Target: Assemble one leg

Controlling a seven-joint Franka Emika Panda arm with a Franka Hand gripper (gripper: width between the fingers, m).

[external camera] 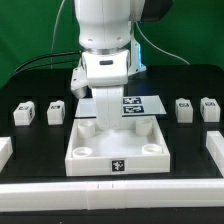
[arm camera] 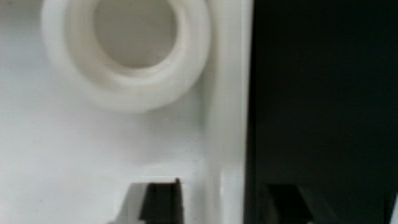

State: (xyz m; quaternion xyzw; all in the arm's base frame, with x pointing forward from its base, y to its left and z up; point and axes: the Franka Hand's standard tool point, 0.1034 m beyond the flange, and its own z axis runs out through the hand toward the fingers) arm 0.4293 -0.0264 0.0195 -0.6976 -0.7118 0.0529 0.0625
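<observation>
The large white square panel (external camera: 118,140) with round corner holes lies at the table's middle. My gripper (external camera: 104,113) is down at the panel's far edge, in plain view below the arm's hand. In the wrist view my gripper (arm camera: 224,205) straddles the panel's edge (arm camera: 228,110). One fingertip (arm camera: 164,200) is over the white surface and the other is over the black table, with small gaps showing on both sides, so it is open. A round hole (arm camera: 125,45) lies just ahead. Several legs stand apart, two at the exterior view's left (external camera: 24,111) (external camera: 56,112) and two at its right (external camera: 183,108) (external camera: 208,108).
The marker board (external camera: 140,103) lies flat just behind the panel. White border blocks sit at the left (external camera: 5,152), at the right (external camera: 214,150) and along the front edge (external camera: 110,190) of the black table.
</observation>
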